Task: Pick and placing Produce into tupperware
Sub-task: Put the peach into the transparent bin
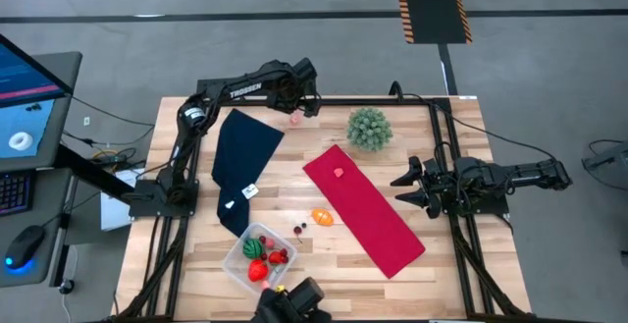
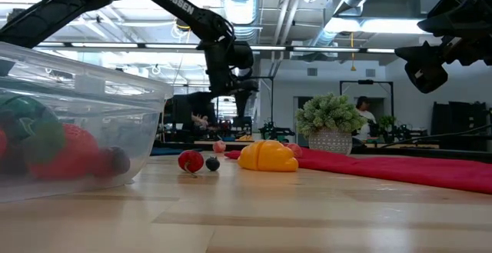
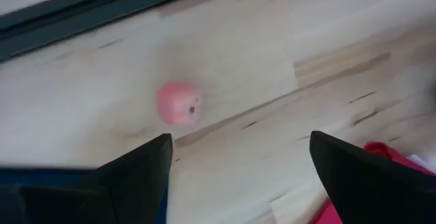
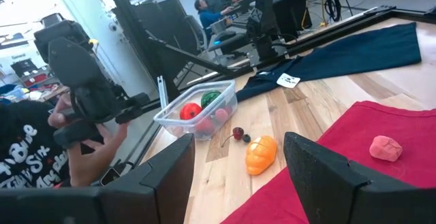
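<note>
- The wooden table (image 1: 392, 284) has a dark frame rail (image 1: 383, 98) along its far edge.
- The left gripper (image 1: 306, 104) hangs close to that far rail, right by a small pink fruit (image 1: 294, 119).
- Its two fingers (image 3: 139, 176) stand wide apart, with nothing between them, and the pink fruit lies on bare wood just in front of them.
- The dark blue cloth (image 1: 240, 166) lies just beside that spot, and the spiky green plant ball (image 1: 369, 128) sits farther along the same edge.
- The right gripper (image 1: 407, 188) waits by the right edge of the table, beside the red cloth (image 1: 363, 210). Its fingers are apart and hold nothing.
- There is bare wood in the middle, between the two cloths.
- The tupperware (image 1: 237, 266) is a clear box with round corners, near the front edge of the table.
- Inside it are a green piece (image 1: 254, 247) and a few red pieces (image 1: 259, 270).
- Just outside the box lie a red cherry (image 2: 191, 161) and a dark berry (image 2: 212, 163), close together.
- An orange pepper (image 1: 322, 217) with ridges sits at the edge of the red cloth.
- A small pink-red lump (image 1: 339, 173) rests on the red cloth.
</note>
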Robot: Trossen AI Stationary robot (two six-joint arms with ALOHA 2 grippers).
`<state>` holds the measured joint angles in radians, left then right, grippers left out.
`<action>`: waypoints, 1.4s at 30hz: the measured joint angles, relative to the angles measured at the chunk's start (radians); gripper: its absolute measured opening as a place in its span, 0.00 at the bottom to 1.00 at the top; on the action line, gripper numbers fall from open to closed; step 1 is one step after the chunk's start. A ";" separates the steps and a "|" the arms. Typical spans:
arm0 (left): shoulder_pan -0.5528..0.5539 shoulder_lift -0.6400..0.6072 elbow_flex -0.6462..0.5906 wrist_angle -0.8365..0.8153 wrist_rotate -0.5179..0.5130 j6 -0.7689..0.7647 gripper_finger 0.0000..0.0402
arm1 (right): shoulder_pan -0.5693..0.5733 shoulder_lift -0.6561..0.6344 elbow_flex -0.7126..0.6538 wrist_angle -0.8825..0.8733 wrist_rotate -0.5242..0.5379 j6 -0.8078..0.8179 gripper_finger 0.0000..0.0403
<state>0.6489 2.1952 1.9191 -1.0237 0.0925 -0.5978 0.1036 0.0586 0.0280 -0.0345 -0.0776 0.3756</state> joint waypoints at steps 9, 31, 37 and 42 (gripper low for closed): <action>-0.001 0.015 0.000 0.012 0.019 0.012 0.84 | 0.000 0.000 0.000 0.000 0.000 0.000 0.62; -0.127 0.015 0.000 0.195 -0.132 -0.259 0.84 | 0.000 0.000 0.000 0.000 0.000 0.000 0.62; -0.159 0.015 0.000 0.182 -0.140 -0.365 0.84 | 0.000 0.000 0.000 0.000 0.000 0.000 0.62; -0.169 0.015 0.000 0.177 -0.144 -0.684 0.84 | 0.000 0.000 0.000 0.000 0.000 0.000 0.62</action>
<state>0.4796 2.2101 1.9190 -0.8465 -0.0512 -1.2814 0.1034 0.0587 0.0280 -0.0345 -0.0776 0.3752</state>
